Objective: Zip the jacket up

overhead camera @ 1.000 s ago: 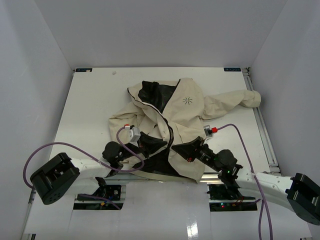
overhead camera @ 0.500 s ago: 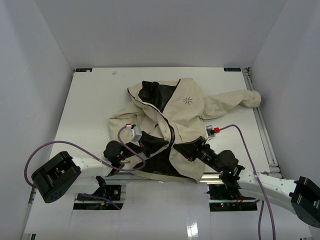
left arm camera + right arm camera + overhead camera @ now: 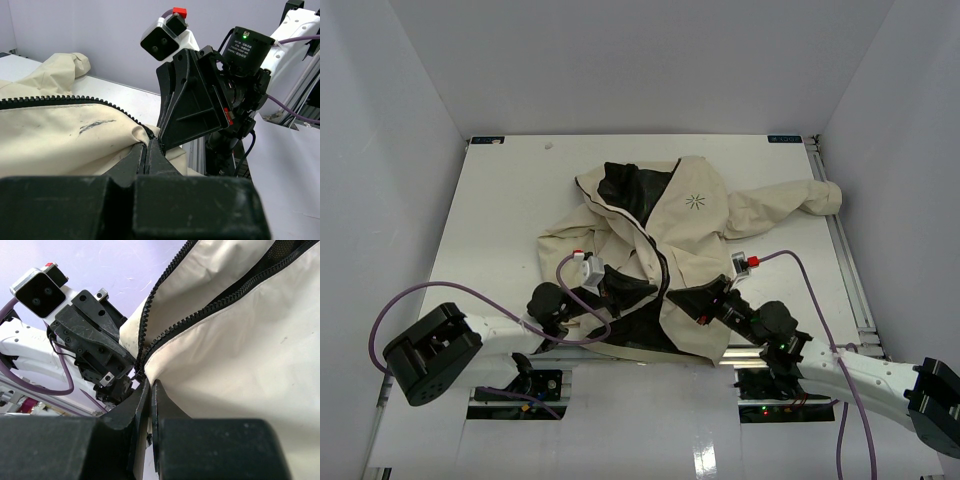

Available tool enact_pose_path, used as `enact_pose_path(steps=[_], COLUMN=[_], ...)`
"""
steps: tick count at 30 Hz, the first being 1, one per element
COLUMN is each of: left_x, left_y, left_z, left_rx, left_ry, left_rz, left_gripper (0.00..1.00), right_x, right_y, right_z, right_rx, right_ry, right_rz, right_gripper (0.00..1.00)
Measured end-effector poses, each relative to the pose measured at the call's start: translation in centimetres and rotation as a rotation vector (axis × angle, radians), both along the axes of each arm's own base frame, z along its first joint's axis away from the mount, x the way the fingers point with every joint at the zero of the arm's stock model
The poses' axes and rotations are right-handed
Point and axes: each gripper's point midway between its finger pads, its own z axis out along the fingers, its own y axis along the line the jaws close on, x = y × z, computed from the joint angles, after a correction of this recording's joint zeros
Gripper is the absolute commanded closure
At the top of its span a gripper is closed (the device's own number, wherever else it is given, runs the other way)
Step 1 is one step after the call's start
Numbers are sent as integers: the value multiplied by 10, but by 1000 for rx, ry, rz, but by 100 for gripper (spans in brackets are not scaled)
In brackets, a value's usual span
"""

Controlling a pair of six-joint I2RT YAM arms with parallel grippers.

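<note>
The cream jacket (image 3: 695, 225) lies spread on the white table, collar away from me, black lining showing, a small starburst logo (image 3: 696, 201) on the chest. Its dark zipper (image 3: 658, 270) stands unjoined, the two toothed edges parting upward (image 3: 210, 310). My left gripper (image 3: 648, 287) and right gripper (image 3: 672, 296) meet tip to tip at the zipper's lower end. In the left wrist view my left gripper (image 3: 148, 146) is shut, pinching the cream hem (image 3: 60, 145) beside the teeth. My right gripper (image 3: 150, 386) is shut on the fabric edge of the other panel (image 3: 240, 350).
One sleeve (image 3: 800, 200) reaches toward the right wall; a metal rail (image 3: 850, 270) runs along the table's right edge. Purple cables (image 3: 420, 295) loop beside both arms. White walls enclose the table on three sides. The left arm's fingertips sit very close to my right fingers.
Both grippers stay shut at the zipper's lower end. The right arm has shifted slightly to the right and the left wrist slightly forward; the jacket has barely moved.
</note>
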Motion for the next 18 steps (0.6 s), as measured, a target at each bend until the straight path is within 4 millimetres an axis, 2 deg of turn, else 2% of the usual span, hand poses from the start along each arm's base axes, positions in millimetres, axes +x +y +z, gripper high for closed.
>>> enact_pose_path(steps=[18], left_x=[-4], left_y=[3], left_z=[-1], left_rx=[-2], left_ry=[-29], left_rz=[-5], left_gripper=[100], right_x=[-5], right_y=[0], right_z=[8], right_rx=[57], right_ry=[49], right_rz=[21], right_gripper=[92])
